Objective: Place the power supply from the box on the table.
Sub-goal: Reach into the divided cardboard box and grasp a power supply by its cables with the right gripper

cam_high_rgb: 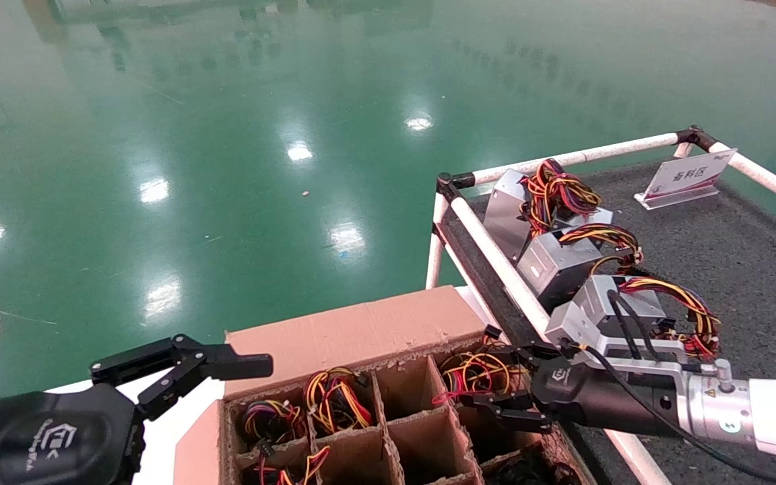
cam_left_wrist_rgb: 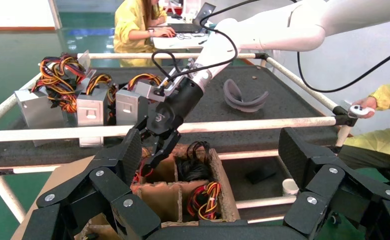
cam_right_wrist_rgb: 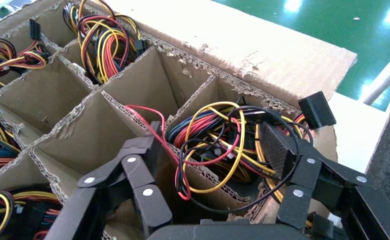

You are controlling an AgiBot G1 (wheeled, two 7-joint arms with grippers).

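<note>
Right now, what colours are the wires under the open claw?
Yellow, red, blue and black wires, clearest in the right wrist view.

My right gripper [cam_high_rgb: 496, 387] hangs spread over the box's [cam_high_rgb: 354, 337] far right cell, where the power supply [cam_right_wrist_rgb: 217, 145] sits. The table [cam_high_rgb: 752, 269] lies right of the box; my left gripper [cam_high_rgb: 209, 370] waits left.

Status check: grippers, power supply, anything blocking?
Right gripper open over the box corner cell. Left gripper open, idle beside the box. Power supply in its cell, ungrasped; loose wires over the divider may snag.
</note>
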